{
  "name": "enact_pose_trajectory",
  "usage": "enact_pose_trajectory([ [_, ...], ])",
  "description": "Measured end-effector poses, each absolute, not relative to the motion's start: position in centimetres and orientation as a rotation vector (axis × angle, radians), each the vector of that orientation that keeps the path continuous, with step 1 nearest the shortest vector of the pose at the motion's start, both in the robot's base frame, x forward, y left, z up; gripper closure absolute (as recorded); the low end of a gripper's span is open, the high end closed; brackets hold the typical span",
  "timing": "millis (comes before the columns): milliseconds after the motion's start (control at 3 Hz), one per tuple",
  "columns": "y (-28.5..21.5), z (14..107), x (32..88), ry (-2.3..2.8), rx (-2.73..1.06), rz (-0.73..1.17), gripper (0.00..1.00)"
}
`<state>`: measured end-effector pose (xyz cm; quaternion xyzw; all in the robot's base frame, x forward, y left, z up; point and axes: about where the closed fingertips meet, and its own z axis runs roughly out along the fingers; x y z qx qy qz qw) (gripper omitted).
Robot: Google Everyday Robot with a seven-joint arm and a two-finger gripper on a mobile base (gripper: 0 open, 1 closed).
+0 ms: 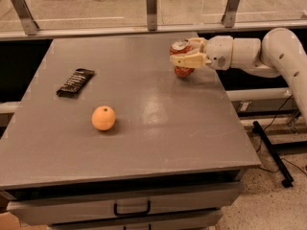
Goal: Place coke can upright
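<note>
— 3 things on the grey table point(144, 147), yes?

— Yes, 3. The coke can point(183, 71) is at the far right edge. The orange fruit point(103, 118) sits toward the front left. The black snack packet point(75, 82) lies flat behind the fruit, nearer the left edge. Both are well apart from the can.

— Where is the gripper?

— The gripper point(181, 53) reaches in from the right on a white arm point(268, 51), level with the can. Its 2 cream fingers point(188, 60) are opening around the can, 1 across the front of the body, the other up near the rim.

— How does the can stand?

— Upright, silver top point(180, 45) facing up, red body showing below the fingers. Its base is right at the table surface with a shadow beneath. Whether it bears on the table or hangs just above, I cannot tell.

— Anything else?

— A drawer with a dark handle point(132, 208) under the table's front, metal posts point(152, 7) behind the table, and a black bar point(271, 150) on the floor at right.
</note>
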<state>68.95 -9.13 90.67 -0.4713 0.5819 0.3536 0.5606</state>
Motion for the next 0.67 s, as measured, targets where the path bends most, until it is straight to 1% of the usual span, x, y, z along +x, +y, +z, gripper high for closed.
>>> enact_pose_trajectory([
  [333,-9.31,89.32,68.18,1.334,-1.114,0.86,0.27],
  [667,-9.48,88.69,67.76,1.329,-1.112,0.875,0.05],
])
